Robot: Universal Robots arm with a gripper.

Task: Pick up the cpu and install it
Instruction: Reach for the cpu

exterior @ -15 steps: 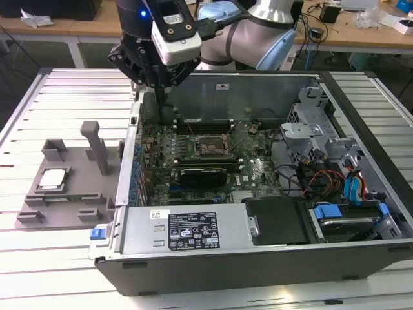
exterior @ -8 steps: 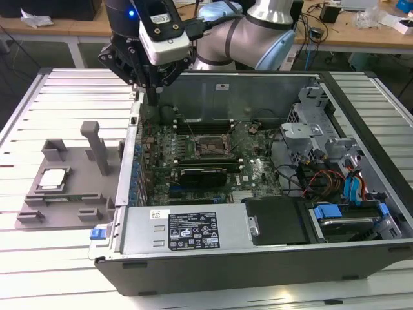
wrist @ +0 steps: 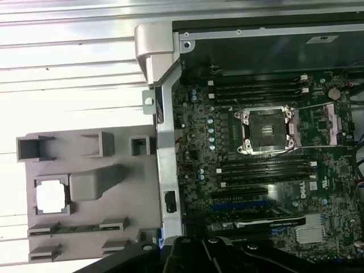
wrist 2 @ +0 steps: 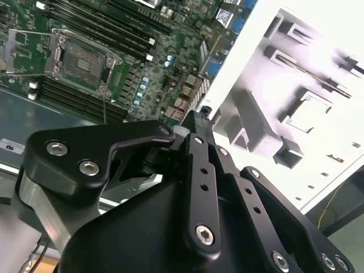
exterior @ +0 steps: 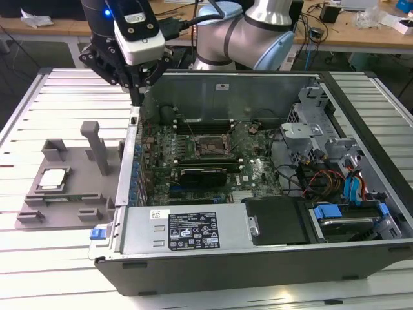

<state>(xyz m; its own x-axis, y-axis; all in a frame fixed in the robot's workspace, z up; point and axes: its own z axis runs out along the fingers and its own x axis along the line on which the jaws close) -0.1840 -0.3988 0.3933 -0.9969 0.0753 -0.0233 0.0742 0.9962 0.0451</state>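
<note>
The chip (exterior: 53,179) lies flat, pale metal side up, in a square pocket of the grey tray (exterior: 77,206). Low blocks hem it in on its sides, probably to stop it sliding and keep it squared, so it can be gripped by its edges from above. The tray rests on the slatted counter (exterior: 64,103), just beside the open computer case (exterior: 258,248) on the exterior view's left. That puts the pick-up spot near the place where the chip belongs.

The case lies on its side with the cover off, so the board (exterior: 258,171) faces up and can be reached from overhead. In the first wrist view the socket (wrist: 267,129) sits between the rows of memory slots. It looks uncovered, with bare contacts showing inside its frame, which suggests it is ready to take the chip.

The arm (exterior: 258,32) reaches over the back of the case. Its jaws point down above the case wall (exterior: 132,148) nearest the tray, roughly between tray and socket and well clear of both. In the exterior view the jaws taper to a single tip and look pressed together, with nothing pinched between them. The second wrist view agrees, showing the black links meeting at one point above the wall.

The chip sits untouched in its pocket, well apart from the jaws, so I judge that the pick-up has not yet been made.
</note>
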